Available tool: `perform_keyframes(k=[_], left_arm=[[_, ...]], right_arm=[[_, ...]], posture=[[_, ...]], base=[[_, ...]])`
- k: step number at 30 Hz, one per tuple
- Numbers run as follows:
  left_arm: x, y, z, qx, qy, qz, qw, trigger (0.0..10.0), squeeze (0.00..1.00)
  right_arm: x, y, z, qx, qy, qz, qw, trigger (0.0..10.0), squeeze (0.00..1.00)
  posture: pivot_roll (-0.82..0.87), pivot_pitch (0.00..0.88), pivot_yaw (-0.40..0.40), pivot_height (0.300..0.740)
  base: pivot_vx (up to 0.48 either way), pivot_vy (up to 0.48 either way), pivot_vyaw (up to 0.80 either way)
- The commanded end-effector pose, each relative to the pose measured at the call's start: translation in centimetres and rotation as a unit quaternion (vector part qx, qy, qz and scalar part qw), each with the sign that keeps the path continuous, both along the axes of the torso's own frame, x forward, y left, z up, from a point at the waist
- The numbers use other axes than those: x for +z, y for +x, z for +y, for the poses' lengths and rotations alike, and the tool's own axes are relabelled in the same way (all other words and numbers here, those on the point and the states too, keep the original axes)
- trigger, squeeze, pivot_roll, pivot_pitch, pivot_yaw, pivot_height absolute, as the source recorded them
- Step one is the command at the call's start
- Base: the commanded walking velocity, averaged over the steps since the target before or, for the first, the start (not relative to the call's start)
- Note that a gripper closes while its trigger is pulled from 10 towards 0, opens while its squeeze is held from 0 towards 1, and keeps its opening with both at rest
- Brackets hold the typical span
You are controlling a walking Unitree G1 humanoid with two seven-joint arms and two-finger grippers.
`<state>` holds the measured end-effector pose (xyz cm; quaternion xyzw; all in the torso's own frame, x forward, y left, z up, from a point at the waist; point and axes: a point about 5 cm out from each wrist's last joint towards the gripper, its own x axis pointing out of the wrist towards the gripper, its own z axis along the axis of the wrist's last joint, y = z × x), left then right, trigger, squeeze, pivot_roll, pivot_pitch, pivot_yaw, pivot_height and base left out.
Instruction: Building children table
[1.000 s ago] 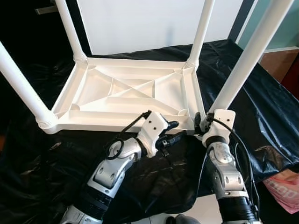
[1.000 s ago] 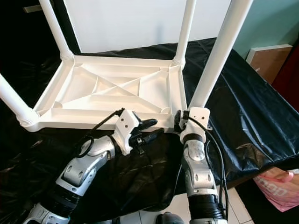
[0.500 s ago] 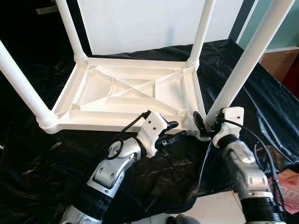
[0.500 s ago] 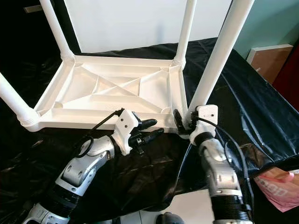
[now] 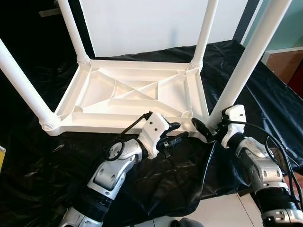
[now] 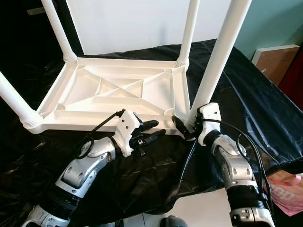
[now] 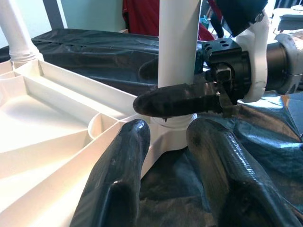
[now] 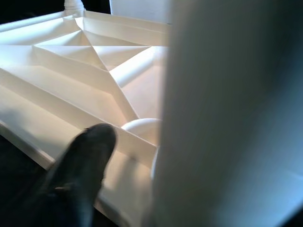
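A white plastic children's table [image 5: 128, 94] lies upside down on a black sheet, its legs pointing up. My right gripper [image 5: 210, 130] is at the base of the near right leg [image 5: 241, 66], open around it; one black finger [image 8: 85, 161] stands clear of the leg's socket, and the leg [image 8: 227, 113] looms close in the right wrist view. My left gripper [image 5: 177, 131] hovers open just in front of the table's near rim, a short way left of that leg. In the left wrist view, its two fingers [image 7: 123, 179] point at the leg's base [image 7: 177, 56].
The black sheet [image 5: 156, 179] drapes over the support and hangs off its front edge above a pale tiled floor [image 5: 227, 208]. A pink bag [image 6: 284, 189] lies low on the right. A brown cabinet [image 5: 284, 61] stands at the right, a white panel [image 5: 142, 23] behind the table.
My right forearm has swung out to the right while its gripper stayed at the leg's base, turning around it. The left gripper has hardly moved.
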<state>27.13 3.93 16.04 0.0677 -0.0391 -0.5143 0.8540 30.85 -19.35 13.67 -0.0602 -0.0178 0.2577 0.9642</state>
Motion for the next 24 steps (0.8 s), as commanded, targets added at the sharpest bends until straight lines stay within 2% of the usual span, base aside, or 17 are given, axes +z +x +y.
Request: perform_keyframes(k=[1,13,14,15,24], left_arm=[[-0.1,-0.2,0.0,-0.028,0.007,0.005,1.0,10.0,0.0],[-0.1,-0.1,0.1,-0.023,0.005,0.007,1.0,10.0,0.0],[-0.1,-0.1,0.1,-0.022,0.004,0.009,1.0,10.0,0.0],[-0.1,-0.1,0.1,-0.023,0.003,0.009,1.0,10.0,0.0],[-0.3,-0.1,0.2,-0.023,0.004,0.012,1.0,10.0,0.0]], right_arm=[[-0.6,0.1,0.4,0.023,-0.011,0.01,1.0,0.0,0.0],[-1.4,-0.2,0.1,0.023,-0.019,0.014,0.999,0.0,0.0],[-1.4,-0.2,0.0,0.017,-0.02,0.014,1.0,4.6,0.0],[-1.4,-0.2,-0.1,0.01,-0.018,0.013,1.0,10.0,0.0],[-1.8,-0.1,0.0,-0.045,-0.01,0.009,0.999,10.0,0.0]], posture=[[0.02,0.072,0.002,0.74],[0.01,0.08,0.006,0.74],[0.02,0.081,0.006,0.74],[0.01,0.082,0.006,0.74],[0.0,0.086,0.009,0.74]], base=[[0.0,0.0,0.0],[0.0,0.0,0.0],[0.0,0.0,0.0],[0.0,0.0,0.0],[0.0,0.0,0.0]])
